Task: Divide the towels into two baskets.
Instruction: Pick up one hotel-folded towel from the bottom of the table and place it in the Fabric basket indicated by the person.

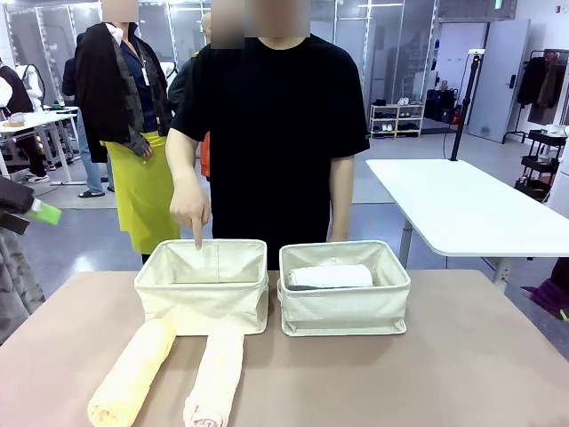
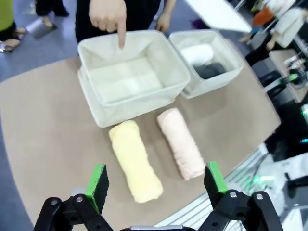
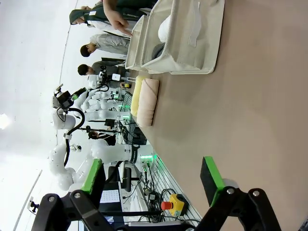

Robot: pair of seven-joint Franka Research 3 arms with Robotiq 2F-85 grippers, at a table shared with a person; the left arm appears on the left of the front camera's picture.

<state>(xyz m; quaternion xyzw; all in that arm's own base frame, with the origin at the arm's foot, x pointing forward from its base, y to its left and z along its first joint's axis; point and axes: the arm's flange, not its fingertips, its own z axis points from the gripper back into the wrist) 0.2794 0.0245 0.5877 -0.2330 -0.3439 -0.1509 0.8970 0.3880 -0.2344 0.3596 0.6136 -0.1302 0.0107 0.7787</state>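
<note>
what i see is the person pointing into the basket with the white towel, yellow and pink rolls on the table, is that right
No: the person's hand points into the empty basket; the white towel lies in the other basket, as the left wrist view shows. The rest holds.

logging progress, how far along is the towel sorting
Done: white towel and dark grey towel in the right basket. In hand: nothing; left end effector and right end effector open; person's hand points into the left basket. Left: yellow towel and pink towel on the table.
</note>
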